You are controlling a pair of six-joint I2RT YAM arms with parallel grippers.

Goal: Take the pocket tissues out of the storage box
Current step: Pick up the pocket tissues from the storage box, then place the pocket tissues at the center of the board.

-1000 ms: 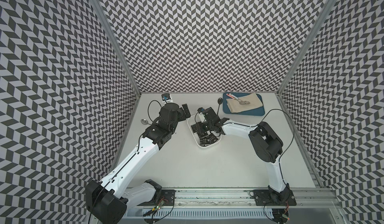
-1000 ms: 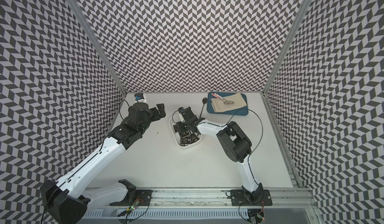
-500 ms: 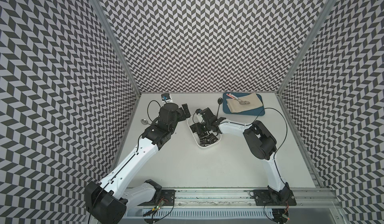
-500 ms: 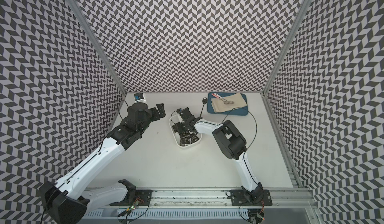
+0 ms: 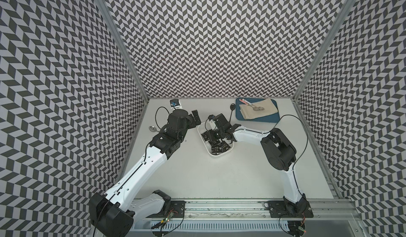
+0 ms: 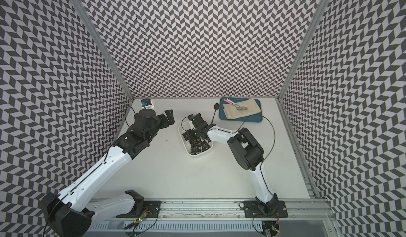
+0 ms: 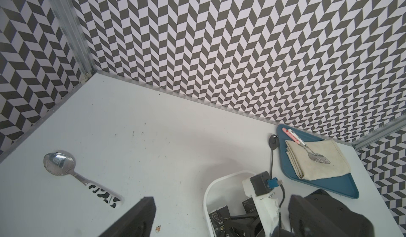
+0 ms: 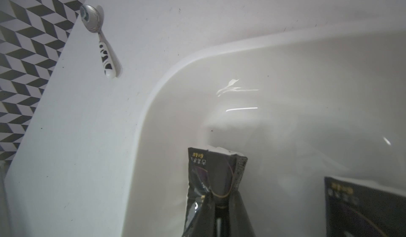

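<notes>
The white storage box (image 5: 216,156) (image 6: 197,156) stands mid-table, with several black pocket tissues (image 5: 218,148) (image 6: 198,148) lying in it. My right gripper (image 5: 212,135) (image 6: 193,134) reaches down into the box's far half. The right wrist view shows this gripper (image 8: 219,199) shut on one black packet (image 8: 216,170), pinching it upright against the box floor near the box's curved wall (image 8: 153,93). A second packet (image 8: 362,205) lies beside it. My left gripper (image 5: 195,120) (image 6: 168,117) (image 7: 219,204) hovers open and empty just left of the box.
A spoon with a black-and-white handle (image 5: 152,128) (image 7: 59,163) (image 8: 92,18) lies by the left wall. A blue tray (image 5: 272,120) (image 7: 342,187) with beige cloth and a spoon sits at the back right. A black spoon (image 5: 232,107) lies beside it.
My right gripper's jaws have closed onto a packet inside the box, and the right arm's elbow has shifted slightly left. The left arm has stayed where it was.
</notes>
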